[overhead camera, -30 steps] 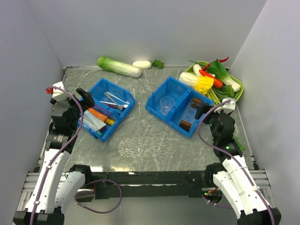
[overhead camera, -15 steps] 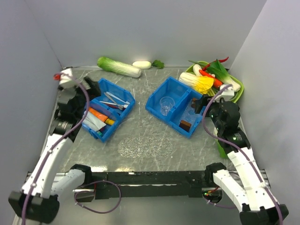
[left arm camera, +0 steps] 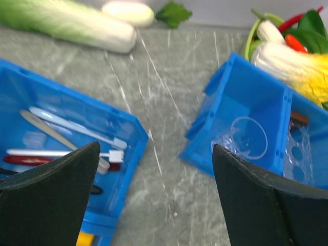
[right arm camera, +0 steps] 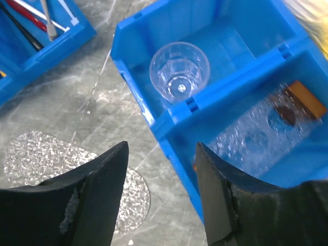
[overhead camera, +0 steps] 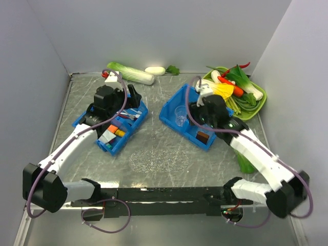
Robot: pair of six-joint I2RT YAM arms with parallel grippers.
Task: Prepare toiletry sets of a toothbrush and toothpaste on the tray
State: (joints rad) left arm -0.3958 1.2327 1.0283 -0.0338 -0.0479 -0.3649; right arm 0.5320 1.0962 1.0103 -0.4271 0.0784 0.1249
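The clear bumpy oval tray [overhead camera: 159,160] lies bare on the table in front of the two bins; its edge also shows in the right wrist view [right arm camera: 61,164]. Pale toothbrushes [left arm camera: 72,125] lie in the far part of the left blue bin [overhead camera: 134,123], and coloured toothpaste tubes [overhead camera: 111,133] lie in its near part. My left gripper [overhead camera: 133,95] hangs open and empty above that bin's far right corner [left arm camera: 156,205]. My right gripper [overhead camera: 201,110] is half open, closing and still empty above the right blue bin [right arm camera: 161,195].
The right blue bin [overhead camera: 171,110] holds a clear cup [right arm camera: 179,72] and a clear bumpy holder [right arm camera: 256,138]. A green tray of vegetables [overhead camera: 260,97] stands at the back right. A cabbage [overhead camera: 129,73] and a white vegetable [overhead camera: 155,70] lie by the back wall.
Both arms have swung in from the sides. The left gripper moved right and farther, over the left bin. The right gripper moved left, over the right bin.
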